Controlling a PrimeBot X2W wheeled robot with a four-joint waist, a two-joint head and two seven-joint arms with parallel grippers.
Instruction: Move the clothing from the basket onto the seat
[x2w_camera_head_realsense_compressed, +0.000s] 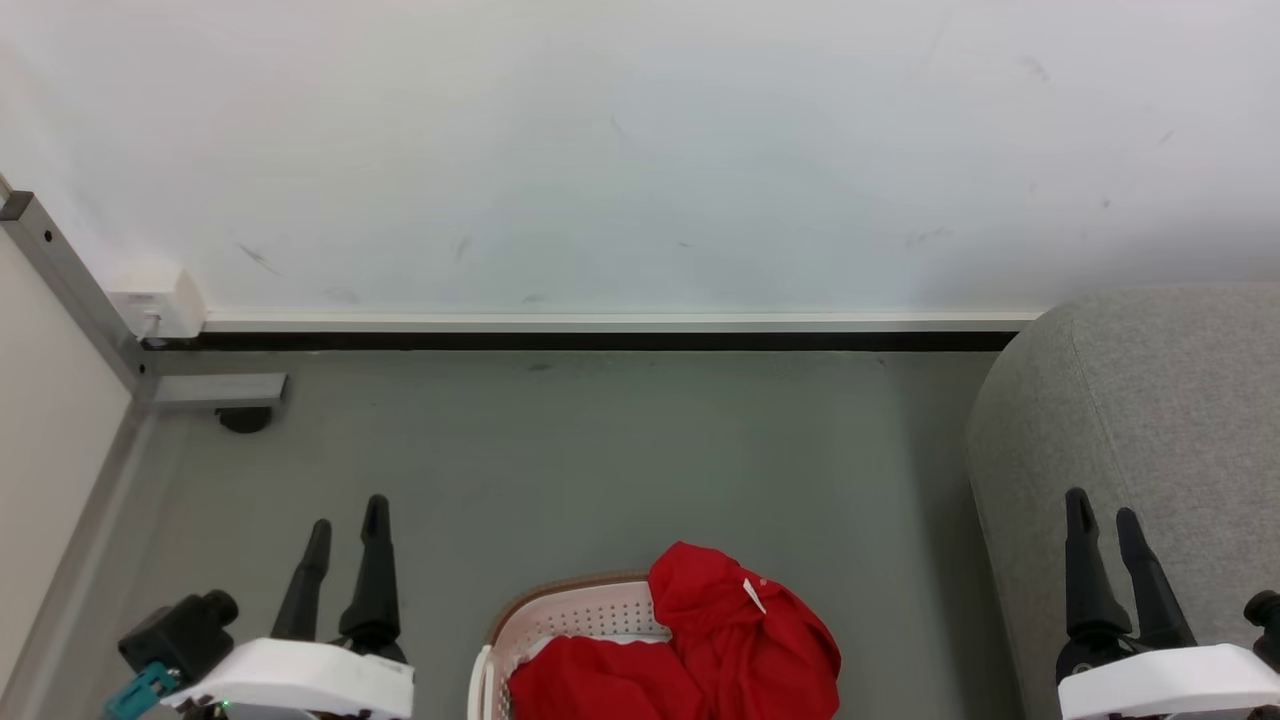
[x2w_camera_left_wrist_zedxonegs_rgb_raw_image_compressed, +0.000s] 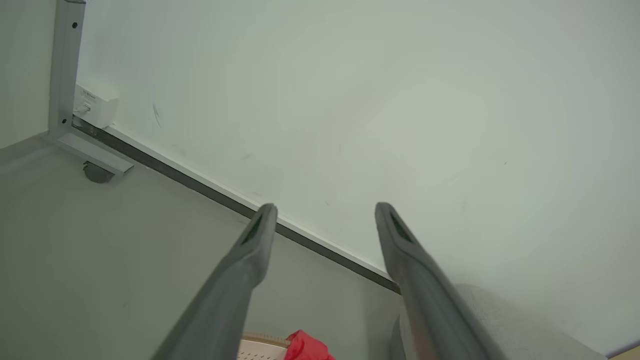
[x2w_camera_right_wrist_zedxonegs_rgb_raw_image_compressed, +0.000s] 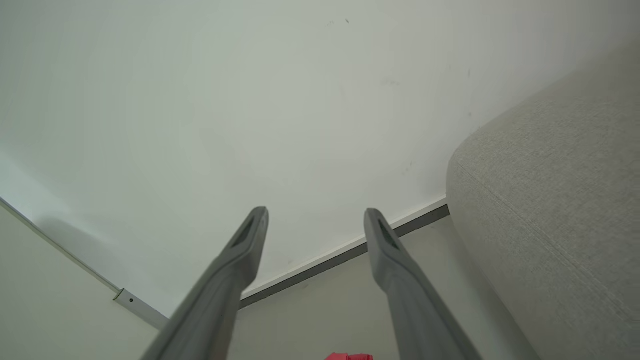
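Note:
Bright red clothing (x2w_camera_head_realsense_compressed: 700, 655) with a small white tag is heaped in the cream-white basket (x2w_camera_head_realsense_compressed: 570, 612) at the bottom centre of the head view; part hangs over its right rim. The light grey seat (x2w_camera_head_realsense_compressed: 1150, 420) stands at the right. My left gripper (x2w_camera_head_realsense_compressed: 347, 528) is open, left of the basket, holding nothing. My right gripper (x2w_camera_head_realsense_compressed: 1103, 518) is open in front of the seat's side, holding nothing. In the left wrist view the open left gripper (x2w_camera_left_wrist_zedxonegs_rgb_raw_image_compressed: 324, 210) points at the wall, with a bit of clothing (x2w_camera_left_wrist_zedxonegs_rgb_raw_image_compressed: 307, 347) and basket (x2w_camera_left_wrist_zedxonegs_rgb_raw_image_compressed: 260, 345) below. In the right wrist view the right gripper (x2w_camera_right_wrist_zedxonegs_rgb_raw_image_compressed: 315, 215) stands open beside the seat (x2w_camera_right_wrist_zedxonegs_rgb_raw_image_compressed: 550, 210).
A white wall (x2w_camera_head_realsense_compressed: 640, 150) with a dark baseboard (x2w_camera_head_realsense_compressed: 580, 341) runs across the back. A metal frame leg (x2w_camera_head_realsense_compressed: 70, 290) with a foot and a white wall socket (x2w_camera_head_realsense_compressed: 160, 300) stand at the left corner. Grey floor (x2w_camera_head_realsense_compressed: 620, 460) lies between basket and wall.

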